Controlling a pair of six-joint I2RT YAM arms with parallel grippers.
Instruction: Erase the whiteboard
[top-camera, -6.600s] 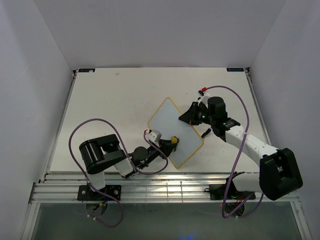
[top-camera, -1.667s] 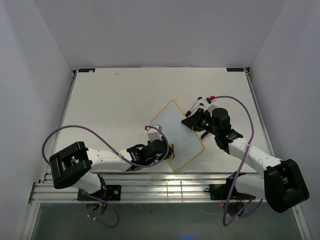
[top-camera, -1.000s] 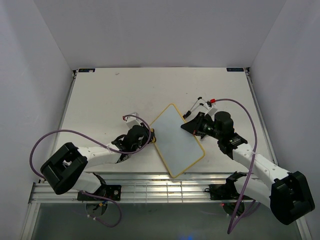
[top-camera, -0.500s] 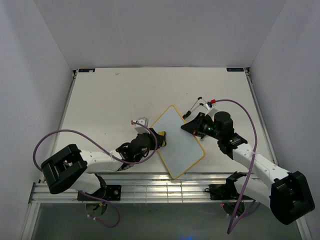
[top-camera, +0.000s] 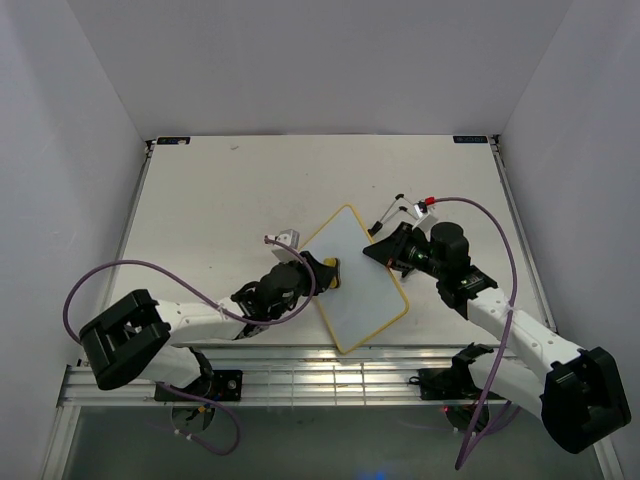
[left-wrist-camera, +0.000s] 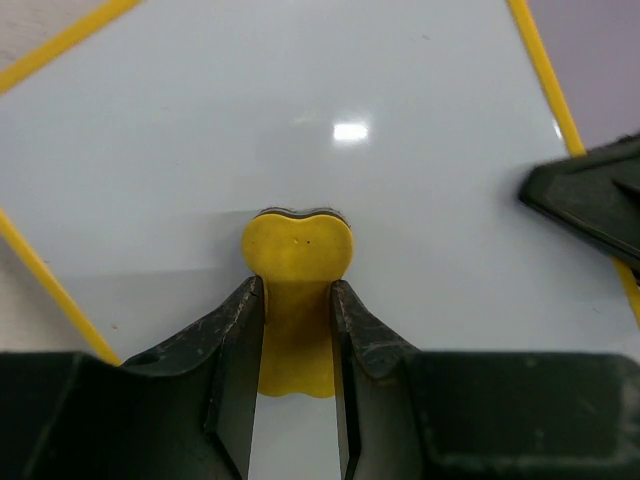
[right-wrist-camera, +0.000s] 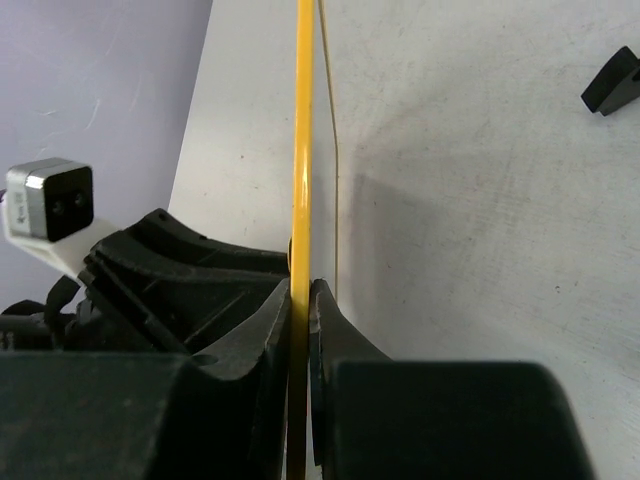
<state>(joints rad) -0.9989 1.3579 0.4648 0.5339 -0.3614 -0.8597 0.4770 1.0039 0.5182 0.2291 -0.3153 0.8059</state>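
Observation:
The whiteboard (top-camera: 360, 285), white with a thin yellow frame, stands turned like a diamond at mid-table, and its face (left-wrist-camera: 300, 100) shows no writing. My left gripper (top-camera: 322, 273) is shut on a small yellow eraser (left-wrist-camera: 297, 248), whose dark pad presses on the board's left part. My right gripper (top-camera: 386, 250) is shut on the board's right edge. In the right wrist view the yellow frame (right-wrist-camera: 302, 150) runs straight between the two fingers. The right gripper's black fingers (left-wrist-camera: 590, 195) show at the board's far edge in the left wrist view.
A small black piece (right-wrist-camera: 612, 82) lies on the table beyond the board's right side. The left arm (right-wrist-camera: 150, 280) shows behind the board in the right wrist view. White walls close the table (top-camera: 220, 190) on three sides.
The left gripper, with the eraser, has moved right from beside the board's left edge onto its face. The right gripper keeps its hold on the right edge; the board has barely shifted.

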